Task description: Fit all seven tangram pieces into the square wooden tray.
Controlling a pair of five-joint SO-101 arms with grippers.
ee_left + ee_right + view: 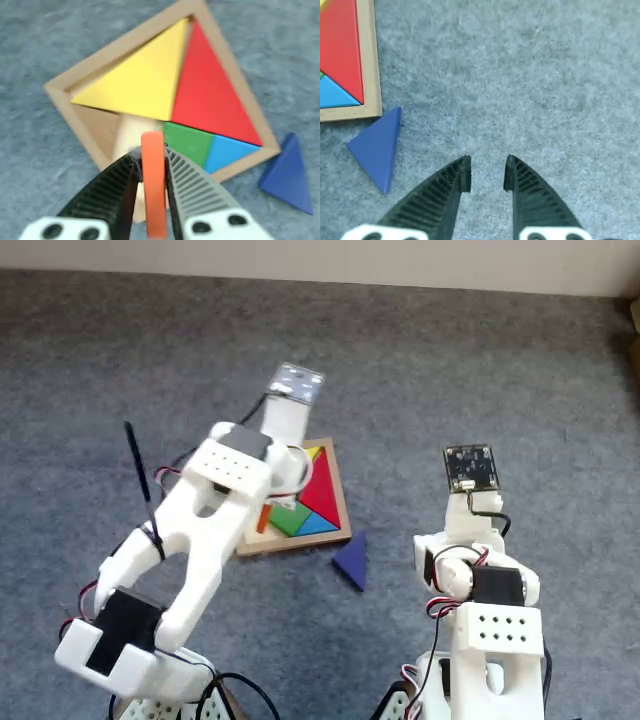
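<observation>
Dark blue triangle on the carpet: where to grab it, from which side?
Probably from straight above, pinching across two side edges of the dark blue triangle near mid-body. It lies flat on the carpet beside the tray, so only its thin edges offer grip.

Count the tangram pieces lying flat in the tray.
4 sure: yellow beside red, green and light blue along red's edge. A pale shape beside green, partly behind the left gripper, may be a fifth.

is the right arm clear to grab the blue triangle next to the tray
Probably yes: the right gripper is open and empty, the blue triangle lies flat on the carpet just off the tray, with nothing between them.
</observation>
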